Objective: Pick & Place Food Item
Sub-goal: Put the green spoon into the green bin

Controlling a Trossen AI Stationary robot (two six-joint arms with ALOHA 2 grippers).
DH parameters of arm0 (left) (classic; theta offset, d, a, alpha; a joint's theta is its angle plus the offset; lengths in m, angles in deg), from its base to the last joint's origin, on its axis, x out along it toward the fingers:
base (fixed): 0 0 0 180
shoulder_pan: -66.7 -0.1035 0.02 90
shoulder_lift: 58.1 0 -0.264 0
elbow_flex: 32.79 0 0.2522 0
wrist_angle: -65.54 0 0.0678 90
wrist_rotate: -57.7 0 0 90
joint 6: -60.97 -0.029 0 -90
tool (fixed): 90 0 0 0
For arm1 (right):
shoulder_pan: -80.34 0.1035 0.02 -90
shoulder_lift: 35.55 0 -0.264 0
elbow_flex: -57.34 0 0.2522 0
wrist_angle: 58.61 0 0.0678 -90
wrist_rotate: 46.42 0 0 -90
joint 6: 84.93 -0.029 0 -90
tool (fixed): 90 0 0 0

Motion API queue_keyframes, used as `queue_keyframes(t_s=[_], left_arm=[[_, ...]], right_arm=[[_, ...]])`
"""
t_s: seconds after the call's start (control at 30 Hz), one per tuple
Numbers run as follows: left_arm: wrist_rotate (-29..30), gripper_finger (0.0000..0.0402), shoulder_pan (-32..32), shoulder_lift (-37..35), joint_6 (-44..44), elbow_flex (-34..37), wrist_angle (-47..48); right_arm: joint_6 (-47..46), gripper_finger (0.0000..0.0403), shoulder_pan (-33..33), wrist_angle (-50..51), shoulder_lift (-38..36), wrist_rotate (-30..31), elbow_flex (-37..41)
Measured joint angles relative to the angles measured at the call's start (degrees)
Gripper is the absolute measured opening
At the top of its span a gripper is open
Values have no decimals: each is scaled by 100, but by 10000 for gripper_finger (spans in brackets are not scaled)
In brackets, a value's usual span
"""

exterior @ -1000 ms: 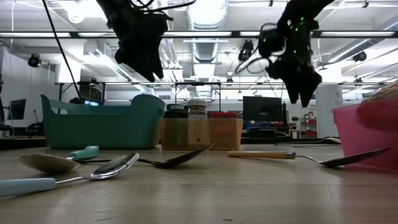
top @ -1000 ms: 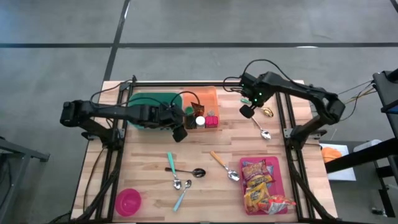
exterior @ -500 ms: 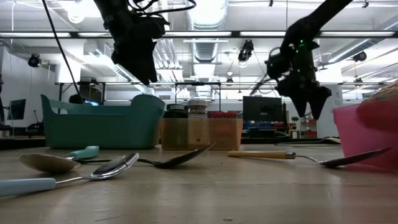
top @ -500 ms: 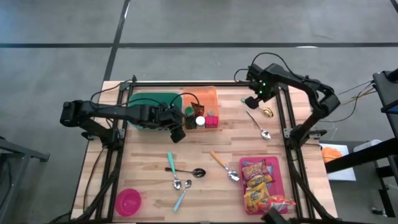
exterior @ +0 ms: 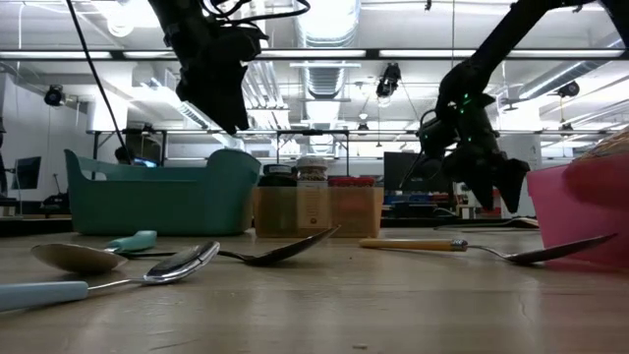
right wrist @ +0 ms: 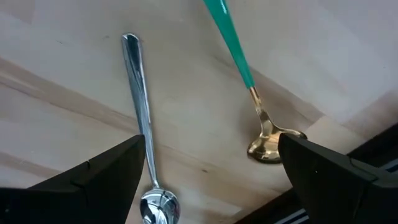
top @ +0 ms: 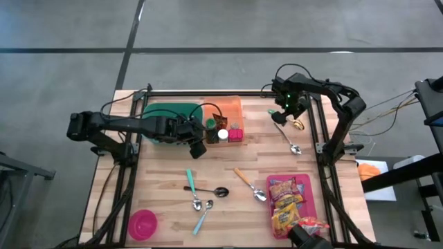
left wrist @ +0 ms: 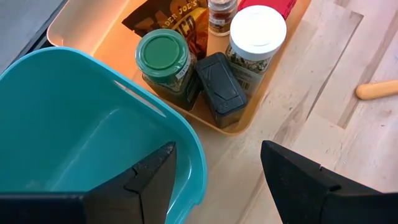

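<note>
The food items, several bright snack packets (top: 289, 207), lie in a pink tray (top: 313, 188) at the near right. No gripper is close to them. My left gripper (top: 198, 146) hangs open above the table, over the teal bin's corner (left wrist: 186, 146) and beside the orange tray (left wrist: 245, 127); nothing is between its fingers. My right gripper (top: 286, 115) stands open and low at the far right. It points down over a silver spoon (right wrist: 142, 118) and a green-handled gold spoon (right wrist: 245, 74), which lie flat on the wood.
The teal bin (top: 166, 121) and the orange tray (top: 234, 109) with spice jars and a snack bag stand at the far middle. Several spoons (top: 208, 195) and a wooden-handled one (top: 248, 184) lie mid-table. A pink bowl (top: 143, 223) sits near left.
My right gripper has sunk toward the table and swung toward its right edge, ending over the two spoons at the far right; it has stayed open.
</note>
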Motion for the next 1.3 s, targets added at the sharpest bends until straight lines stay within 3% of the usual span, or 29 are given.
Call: queue_keyframes(t_s=[0.8, 1.1, 1.3], left_arm=[[-2, 236, 2, 2, 17, 2, -7], [-4, 236, 2, 2, 15, 2, -7], [-4, 236, -2, 2, 17, 2, -40]], right_arm=[[-677, 363, -253, 249, 16, -203, -11], [-176, 363, 479, 445, -674, -102, -9], [-931, 363, 995, -115, -935, 309, -123]])
